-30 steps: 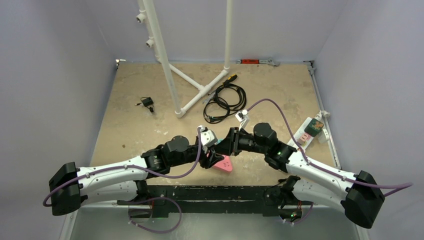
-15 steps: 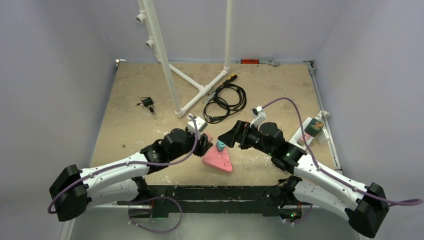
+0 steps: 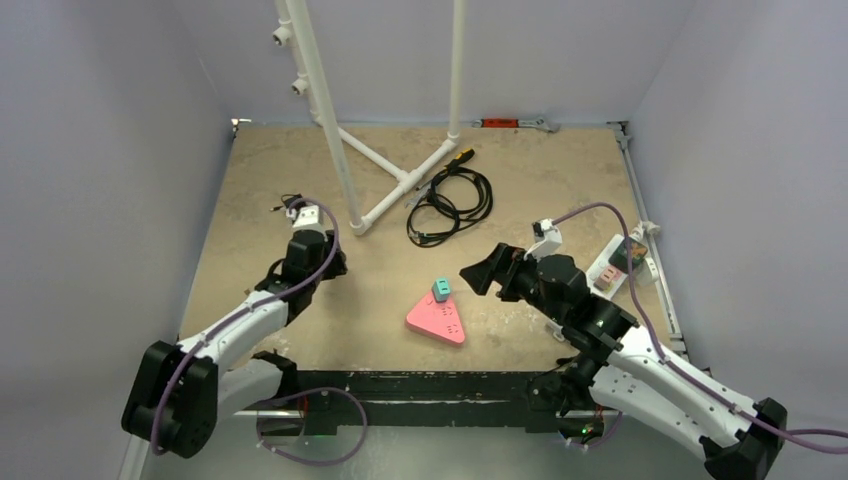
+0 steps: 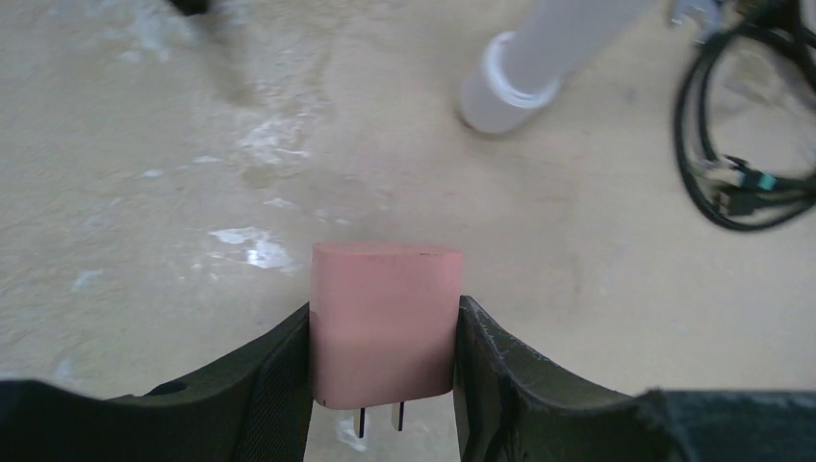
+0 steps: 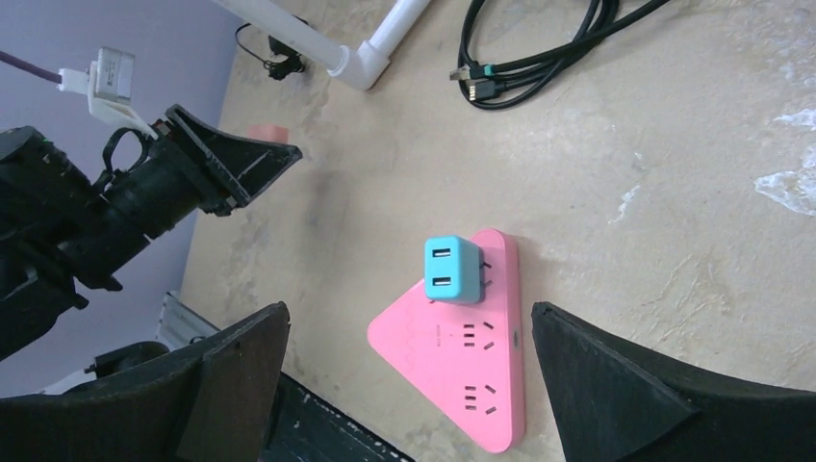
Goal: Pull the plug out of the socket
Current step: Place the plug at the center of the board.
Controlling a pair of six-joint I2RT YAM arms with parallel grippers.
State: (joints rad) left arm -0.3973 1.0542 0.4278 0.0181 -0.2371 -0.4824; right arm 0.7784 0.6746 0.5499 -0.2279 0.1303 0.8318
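A pink triangular socket lies flat on the table near the front edge. A teal plug sits in its top corner. My left gripper is well to the left of the socket and shut on a pink plug. That plug's two metal prongs hang bare above the table. My right gripper hovers just right of the socket, jaws wide apart and holding nothing.
A white pipe frame stands behind the socket, with a coil of black cable beside it. A small black adapter lies near the left gripper. A white power strip lies along the right edge.
The left arm has swung away to the left, carrying the pink plug clear of the socket. The right gripper has opened wide and drawn back to the right.
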